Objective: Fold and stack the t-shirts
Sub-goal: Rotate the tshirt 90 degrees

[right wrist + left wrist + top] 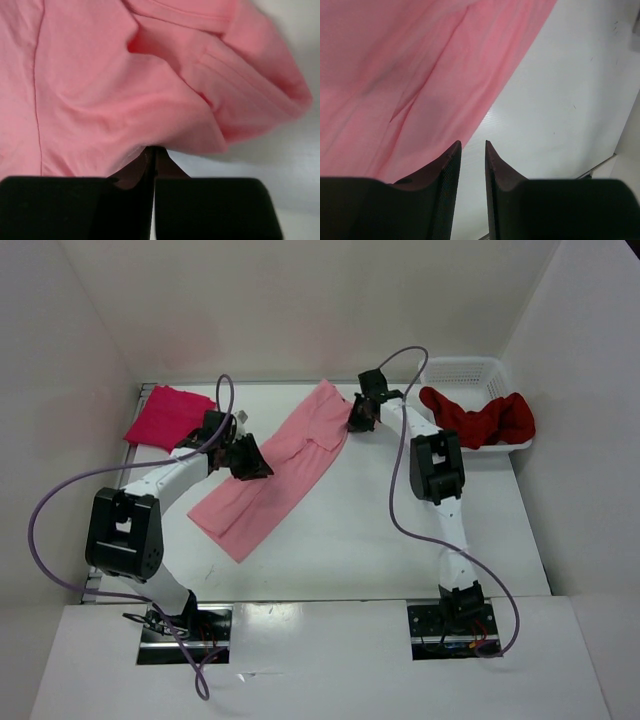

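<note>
On the surface: a light pink shirt lies in a long slanted band, running from the far middle down toward the near left. One part near its far end is folded over the rest.
Far left corner: a crimson-pink shirt lies flat in a roughly square shape, apart from the light pink shirt.
Far right corner: a white mesh basket stands by the wall. A dark red shirt is bunched up and hangs over its near rim.
Left claw, place: at the left long edge of the light pink shirt, about halfway along the band.
Left claw, opening: partly open, with a narrow gap between the two fingers and nothing between them.
Left claw, contact: in the wrist view one tip appears against the pink cloth's edge and the other against bare surface. The tips do not touch down.
Right claw, place: at the far end of the light pink shirt, beside a sleeve with a stitched hem.
Right claw, opening: closed, with the two fingers pressed together and no gap.
Right claw, contact: the tips meet right at the shirt's edge. A thin lip of cloth lies over them, so the claw appears to pinch that edge.
</note>
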Available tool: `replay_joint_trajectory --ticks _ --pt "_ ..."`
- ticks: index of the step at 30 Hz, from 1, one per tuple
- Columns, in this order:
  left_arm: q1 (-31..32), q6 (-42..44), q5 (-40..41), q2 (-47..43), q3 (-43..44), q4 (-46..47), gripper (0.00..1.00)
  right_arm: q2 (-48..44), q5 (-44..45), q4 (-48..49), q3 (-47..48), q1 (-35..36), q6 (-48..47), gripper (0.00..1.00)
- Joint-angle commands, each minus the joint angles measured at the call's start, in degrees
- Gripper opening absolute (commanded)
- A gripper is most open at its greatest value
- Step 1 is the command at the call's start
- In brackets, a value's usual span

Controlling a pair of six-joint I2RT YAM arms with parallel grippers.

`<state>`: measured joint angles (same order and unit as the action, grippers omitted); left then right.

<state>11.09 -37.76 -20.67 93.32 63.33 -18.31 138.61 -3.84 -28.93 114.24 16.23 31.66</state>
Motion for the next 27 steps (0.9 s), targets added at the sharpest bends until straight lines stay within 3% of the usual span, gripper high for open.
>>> replay_joint_trajectory --ticks 1,3,6,11,14,18,22,27 --pt "0.2 0.4 -1.7 -3.1 1.8 -0.5 0.33 6.3 -1.3 -7.3 15.1 -0.3 -0.6 0.01" --pt "0.2 0.4 -1.7 -3.1 2.6 -1.0 0.33 5.7 -1.3 -9.2 17.9 -0.3 -0.6 0.06" --pt "0.2 0.4 -2.2 -3.1 4.1 -1.0 0.33 -1.6 -1.9 -8.3 13.4 0.2 -1.3 0.17" --pt "0.2 -0.1 -2.2 -2.4 5.2 -1.0 0.33 -20.9 -8.1 -1.7 -13.0 2.7 -1.3 0.37" --pt "0.2 -0.1 -2.2 -1.2 6.5 -0.4 0.33 -29.3 -11.4 2.5 -27.7 8.5 2.0 0.43" --pt "0.2 2.2 1.1 0.1 8.0 -1.6 0.36 -36.5 -15.2 14.0 -45.5 20.6 12.3 0.61" --pt "-2.2 2.8 1.7 -0.5 7.9 -3.0 0.37 -35.4 -14.6 24.6 -49.8 27.2 21.2 0.61" --pt "-2.8 2.1 -0.3 -2.1 5.1 -3.0 0.40 -28.7 -13.7 29.4 -47.8 29.1 25.6 0.56"
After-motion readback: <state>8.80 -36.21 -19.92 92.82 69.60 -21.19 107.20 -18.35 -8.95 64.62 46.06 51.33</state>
